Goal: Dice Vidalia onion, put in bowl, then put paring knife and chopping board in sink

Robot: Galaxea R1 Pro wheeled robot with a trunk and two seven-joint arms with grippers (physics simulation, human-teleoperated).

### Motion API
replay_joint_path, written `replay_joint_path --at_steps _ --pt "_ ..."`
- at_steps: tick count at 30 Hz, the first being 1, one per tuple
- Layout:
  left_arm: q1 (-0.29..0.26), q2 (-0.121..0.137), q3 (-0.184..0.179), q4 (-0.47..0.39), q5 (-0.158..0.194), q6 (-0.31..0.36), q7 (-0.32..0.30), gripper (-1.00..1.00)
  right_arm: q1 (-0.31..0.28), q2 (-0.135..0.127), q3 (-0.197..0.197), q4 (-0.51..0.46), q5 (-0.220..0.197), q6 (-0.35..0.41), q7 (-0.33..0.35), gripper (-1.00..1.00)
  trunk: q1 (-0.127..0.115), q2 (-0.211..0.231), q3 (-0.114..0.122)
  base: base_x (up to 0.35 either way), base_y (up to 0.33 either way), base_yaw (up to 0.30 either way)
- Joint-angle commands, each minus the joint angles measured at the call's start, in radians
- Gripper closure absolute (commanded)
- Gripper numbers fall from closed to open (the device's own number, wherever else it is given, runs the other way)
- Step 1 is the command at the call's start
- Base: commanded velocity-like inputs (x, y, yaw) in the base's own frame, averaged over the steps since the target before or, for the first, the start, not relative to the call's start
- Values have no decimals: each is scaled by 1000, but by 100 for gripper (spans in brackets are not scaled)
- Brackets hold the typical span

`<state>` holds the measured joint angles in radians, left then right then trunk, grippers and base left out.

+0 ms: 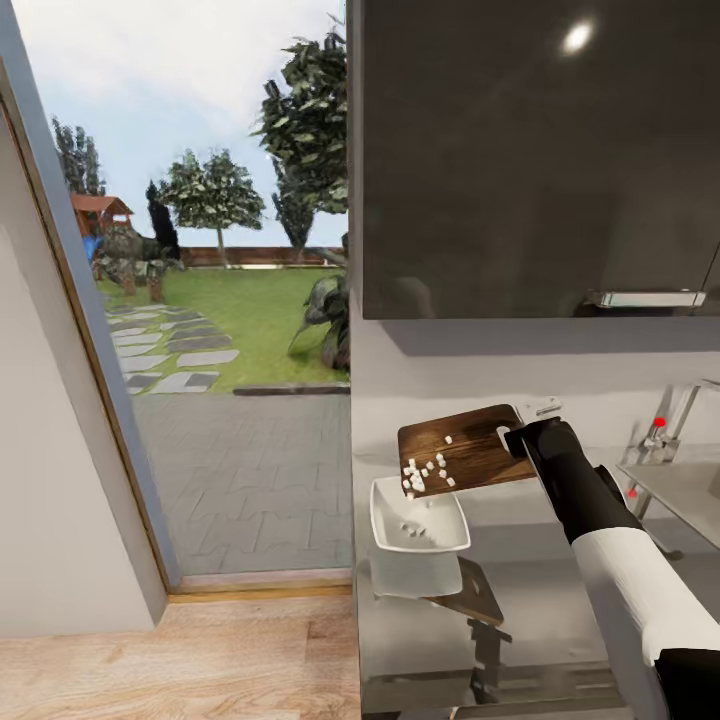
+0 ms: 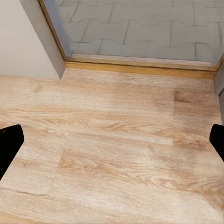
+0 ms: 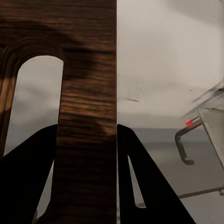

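The chopping board (image 1: 470,450) is gripped at its handle end by the right gripper (image 1: 520,438), jaws shut on it. It is tilted above the bowl (image 1: 418,518) so diced onion (image 1: 425,470) slides in. The left gripper (image 2: 112,140) is held wide open, empty.

The grey glossy bench (image 1: 560,610) is carrying the white bowl (image 1: 418,517), which is sitting near its left end and holding a few white onion pieces (image 1: 412,528). The bench surface is mirroring what is above it. Beside it, the light wood floor (image 1: 180,655) is lying bare.
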<state>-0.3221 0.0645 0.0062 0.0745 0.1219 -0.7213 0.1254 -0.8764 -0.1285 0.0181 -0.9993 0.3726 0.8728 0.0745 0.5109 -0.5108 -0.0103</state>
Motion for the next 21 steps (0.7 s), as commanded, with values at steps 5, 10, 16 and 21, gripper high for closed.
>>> replay_joint_path --at_steps 5,10,16,21 --pt "-1 0 0 4 4 -6 -1 -100 0 -1 2 -1 10 5 9 100 0 -1 -1 94 -10 0" --pt "-2 0 0 4 4 -6 -1 -100 0 -1 2 -1 9 5 9 100 0 -1 -1 25 -7 0" --pt "-1 0 0 4 4 -6 -1 -100 0 -1 2 -1 10 4 8 100 0 -1 -1 0 0 0" --pt "-1 0 0 4 4 -6 -1 -100 0 0 3 -1 10 3 9 100 0 -1 -1 0 -17 0"
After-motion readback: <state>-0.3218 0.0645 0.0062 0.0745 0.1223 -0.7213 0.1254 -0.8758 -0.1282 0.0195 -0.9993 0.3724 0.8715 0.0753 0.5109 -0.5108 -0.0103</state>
